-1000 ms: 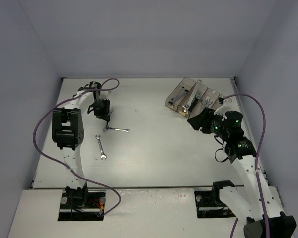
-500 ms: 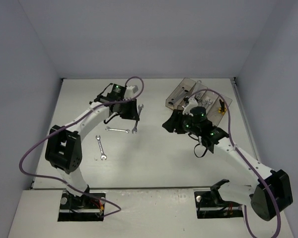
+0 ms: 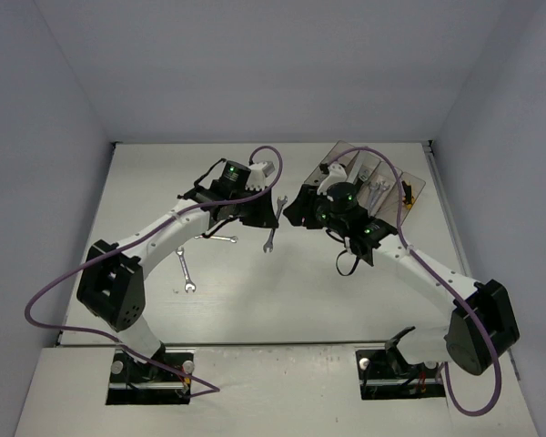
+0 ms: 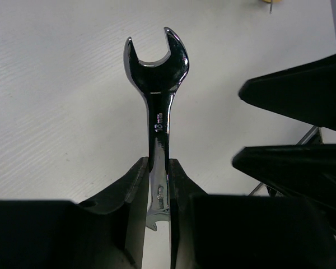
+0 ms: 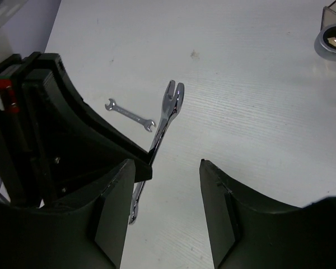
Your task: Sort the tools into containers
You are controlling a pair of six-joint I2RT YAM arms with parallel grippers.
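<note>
My left gripper (image 3: 259,217) is shut on a long silver wrench (image 3: 273,224) and holds it above the table's middle. In the left wrist view the wrench (image 4: 157,84) sticks out past the gripper (image 4: 158,168), open end forward. My right gripper (image 3: 296,213) is open and empty, just right of the held wrench. In the right wrist view the gripper (image 5: 171,166) faces the wrench (image 5: 166,120) and the left gripper (image 5: 73,129). The containers (image 3: 344,157) stand at the back right, partly hidden by the right arm, with wrenches (image 3: 379,187) and a yellow-handled driver (image 3: 405,196) inside.
Two small silver wrenches lie on the table left of centre, one (image 3: 220,238) below the left arm and one (image 3: 186,270) nearer the front. The first also shows in the right wrist view (image 5: 130,114). The right gripper's fingers (image 4: 297,89) fill the right of the left wrist view.
My left gripper lifted a wrench from the left and carried it right to the middle. My right gripper swung left from the containers and now sits beside it.
</note>
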